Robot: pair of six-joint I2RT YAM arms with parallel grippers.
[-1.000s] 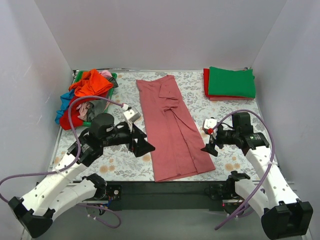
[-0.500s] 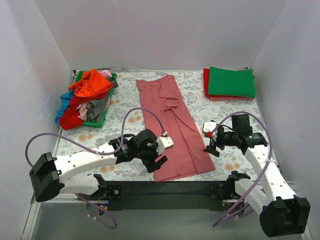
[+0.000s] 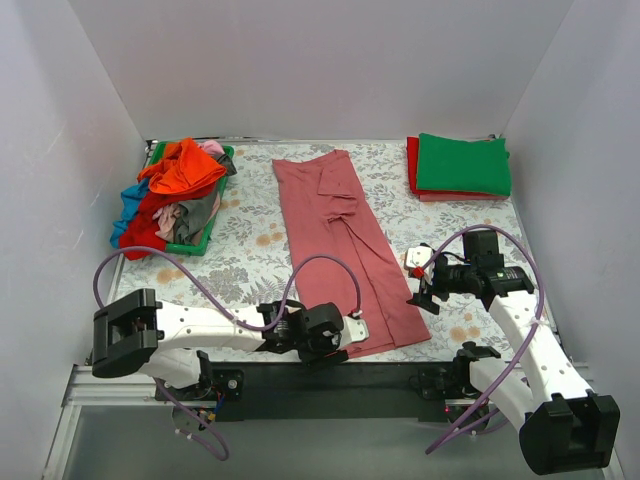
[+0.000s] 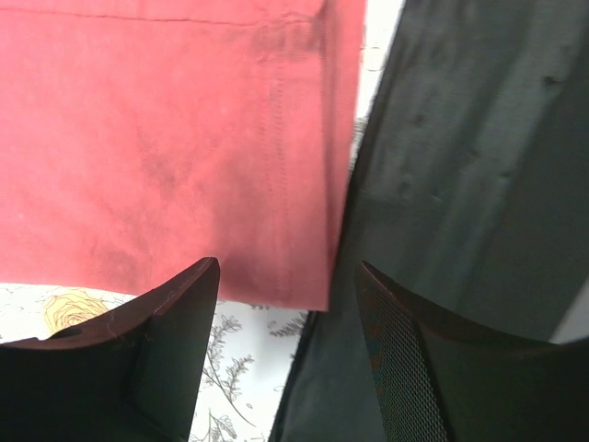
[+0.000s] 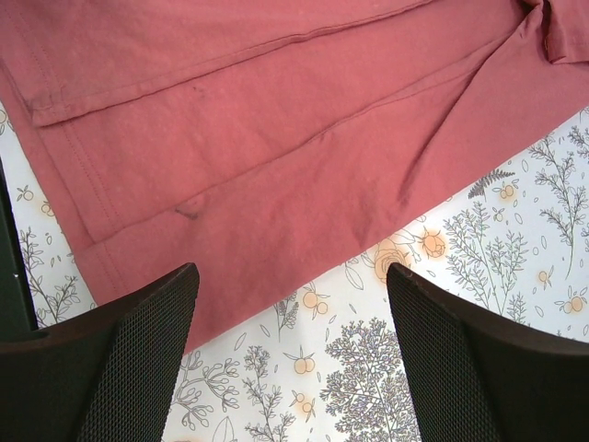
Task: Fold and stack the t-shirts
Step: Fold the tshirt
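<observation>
A dusty-rose t-shirt [image 3: 335, 235] lies folded into a long strip down the middle of the table. My left gripper [image 3: 335, 345] is low at its near hem by the table's front edge. In the left wrist view the gripper [image 4: 285, 285] is open and empty, with the shirt's hem corner [image 4: 184, 157] just beyond the fingertips. My right gripper [image 3: 420, 293] hovers at the shirt's near right edge. In the right wrist view it [image 5: 290, 295] is open and empty above the shirt's edge [image 5: 276, 110]. A folded green shirt [image 3: 463, 163] lies on a folded red one [image 3: 412, 165] at the back right.
A green basket [image 3: 190, 245] at the back left holds a heap of orange, red, blue, grey and pink shirts [image 3: 180, 170]. The floral table covering [image 3: 250, 265] surrounds the shirt. The dark front table edge [image 4: 460, 184] runs right beside my left gripper. White walls enclose the table.
My left arm has swung from the shirt's left side down to its near hem at the front edge. The right gripper has stayed almost still. The shirt has not moved.
</observation>
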